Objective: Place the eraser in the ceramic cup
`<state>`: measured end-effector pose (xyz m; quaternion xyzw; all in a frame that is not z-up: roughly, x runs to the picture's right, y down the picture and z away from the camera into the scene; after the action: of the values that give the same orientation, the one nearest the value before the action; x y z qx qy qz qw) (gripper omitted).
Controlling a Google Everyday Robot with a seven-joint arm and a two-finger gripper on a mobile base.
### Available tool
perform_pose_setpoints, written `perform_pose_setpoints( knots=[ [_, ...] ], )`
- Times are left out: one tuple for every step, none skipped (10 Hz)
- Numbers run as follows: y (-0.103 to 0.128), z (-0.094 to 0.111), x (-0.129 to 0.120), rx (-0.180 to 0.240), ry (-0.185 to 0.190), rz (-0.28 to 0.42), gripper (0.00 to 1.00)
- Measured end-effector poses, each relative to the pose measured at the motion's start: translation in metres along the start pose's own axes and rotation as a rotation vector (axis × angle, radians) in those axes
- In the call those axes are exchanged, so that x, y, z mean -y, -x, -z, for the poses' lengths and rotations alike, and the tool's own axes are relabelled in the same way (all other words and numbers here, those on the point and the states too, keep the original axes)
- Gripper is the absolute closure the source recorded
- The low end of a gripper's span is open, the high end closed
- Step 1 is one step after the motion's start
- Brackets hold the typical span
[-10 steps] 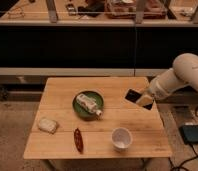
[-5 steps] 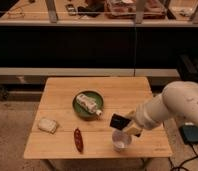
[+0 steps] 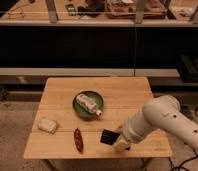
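Low over the wooden table (image 3: 59, 102), the claw (image 3: 120, 143) clasps the eraser (image 3: 109, 136), a flat black rounded rectangle.

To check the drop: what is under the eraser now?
Only bare wooden table shows beside the eraser, held by the claw near the table's front right. No ceramic cup is visible; the claw and arm may cover it.
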<state>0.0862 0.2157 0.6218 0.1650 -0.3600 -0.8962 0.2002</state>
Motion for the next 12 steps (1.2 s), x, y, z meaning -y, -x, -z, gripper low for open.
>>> perform_pose_setpoints(
  knots=[
    [0.002, -0.005, -0.009, 0.009, 0.018, -0.008, 0.89],
    [0.005, -0.010, -0.022, 0.021, 0.043, -0.021, 0.89],
    [0.008, -0.012, -0.030, 0.026, 0.057, -0.031, 0.89],
    [0.012, -0.013, -0.039, 0.032, 0.076, -0.046, 0.89],
    [0.018, -0.012, -0.048, 0.037, 0.092, -0.063, 0.89],
    [0.022, -0.008, -0.054, 0.038, 0.105, -0.079, 0.89],
    [0.025, -0.004, -0.057, 0.036, 0.112, -0.090, 0.89],
    [0.026, 0.002, -0.057, 0.026, 0.117, -0.101, 0.89],
    [0.027, 0.008, -0.055, 0.020, 0.119, -0.097, 0.89],
    [0.030, 0.008, -0.052, 0.022, 0.117, -0.096, 0.89],
    [0.033, 0.008, -0.049, 0.025, 0.115, -0.096, 0.89],
    [0.036, 0.006, -0.046, 0.026, 0.110, -0.099, 0.89]
  ],
)
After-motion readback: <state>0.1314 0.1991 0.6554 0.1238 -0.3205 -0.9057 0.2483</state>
